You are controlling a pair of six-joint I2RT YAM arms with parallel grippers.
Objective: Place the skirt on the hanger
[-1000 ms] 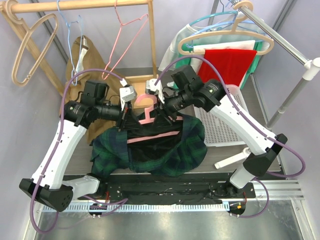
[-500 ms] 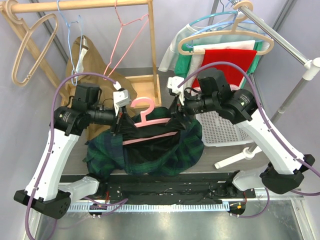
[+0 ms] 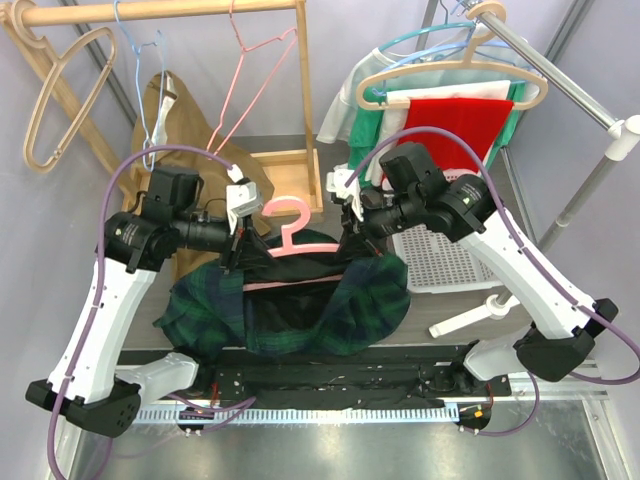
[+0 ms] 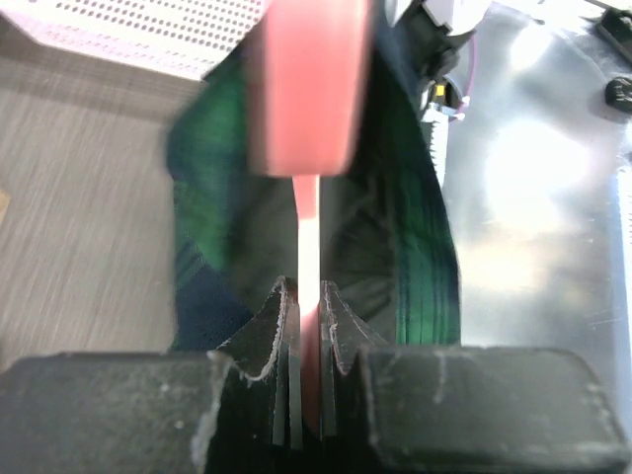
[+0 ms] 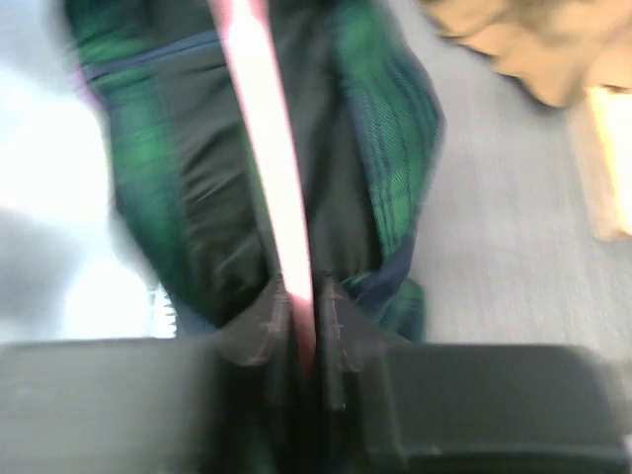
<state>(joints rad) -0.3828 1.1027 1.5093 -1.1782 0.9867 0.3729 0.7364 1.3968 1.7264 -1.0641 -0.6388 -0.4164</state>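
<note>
The grey surface (image 4: 79,217) takes up most of the view, with a white perforated basket (image 3: 440,262) off to the right on it. The dark green plaid skirt (image 3: 372,296) is the big thing in the middle. It's bunched up between the two arms, its black lining is showing, and most of the fabric sags toward the near edge. Can't really tell how much of it is lying on the surface vs hanging. The pink hanger (image 3: 312,246) sits along the top edge of the skirt, hook pointing away from the arm bases, and a second pink bar crosses the lining lower down. The left gripper (image 3: 238,246) has its fingers (image 4: 281,316) clamped tight on the thin pink hanger edge, with skirt fabric just beside them. The right gripper (image 3: 348,236) is the same at the other end: fingers (image 5: 336,306) pinched narrow on the pink bar. That wrist view is blurry, though.
</note>
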